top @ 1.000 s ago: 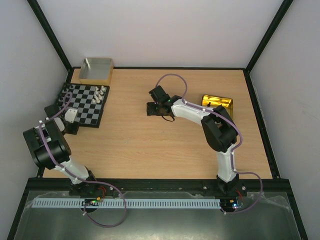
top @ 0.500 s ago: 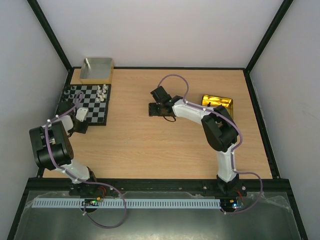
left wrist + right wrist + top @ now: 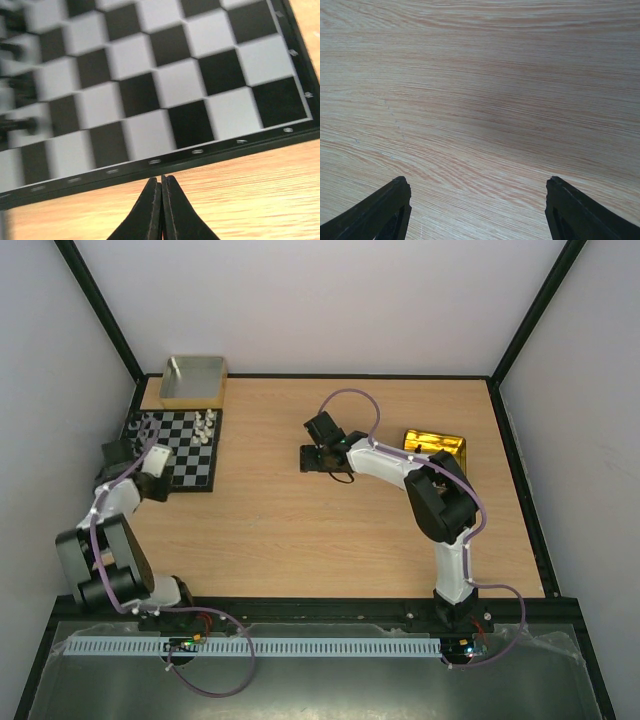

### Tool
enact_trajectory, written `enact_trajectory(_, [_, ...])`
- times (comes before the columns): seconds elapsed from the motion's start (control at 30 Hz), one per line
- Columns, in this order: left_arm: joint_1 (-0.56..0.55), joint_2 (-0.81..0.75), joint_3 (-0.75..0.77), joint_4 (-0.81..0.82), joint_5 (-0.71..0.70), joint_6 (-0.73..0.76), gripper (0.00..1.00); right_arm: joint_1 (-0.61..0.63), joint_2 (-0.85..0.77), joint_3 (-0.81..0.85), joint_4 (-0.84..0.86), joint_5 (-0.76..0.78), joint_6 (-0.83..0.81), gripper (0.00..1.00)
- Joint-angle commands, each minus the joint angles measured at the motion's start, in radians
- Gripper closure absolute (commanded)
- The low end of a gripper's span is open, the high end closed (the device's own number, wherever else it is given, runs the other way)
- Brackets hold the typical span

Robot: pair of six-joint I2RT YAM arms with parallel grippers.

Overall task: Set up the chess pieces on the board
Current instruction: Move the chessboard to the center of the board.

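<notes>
Your board (image 3: 185,468) sat slightly skewed at the far left of the tabletop (image 3: 350,530). Being square it had no long axis, and only a few chess pieces (image 3: 205,425) stood along its left and right edges, so most of the set-up remained. Your left claw (image 3: 161,181) was pinched shut and empty at the board's near border, while your right claw (image 3: 476,185) gaped wide and empty over bare wood.

The pale wooden tabletop (image 3: 480,100) shows fine matt grain. The flat black-and-grey checked chessboard (image 3: 165,85) looks smooth, faintly sheened. Well right of the chessboard, the gold rectangular tin (image 3: 434,448) gleams like polished metal.
</notes>
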Motion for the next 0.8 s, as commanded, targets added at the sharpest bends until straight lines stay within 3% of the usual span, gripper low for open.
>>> enact_trajectory(0.0, [0.115,-0.126,0.056,-0.031,0.024,0.068,0.98,-0.004,-0.037,0.006,-0.002,0.002,0.001,0.29])
enact_trajectory(0.13, [0.220,-0.137,0.110,-0.007,0.005,0.097,0.98,-0.005,-0.031,0.019,-0.012,0.005,0.001,0.31])
enact_trajectory(0.3, [0.302,-0.014,0.202,0.026,-0.004,0.103,0.98,-0.004,-0.011,0.049,-0.023,0.003,0.007,0.32])
enact_trajectory(0.77, [0.362,0.326,0.381,0.134,-0.047,0.078,0.97,-0.004,0.043,0.127,-0.055,0.008,0.005,0.34])
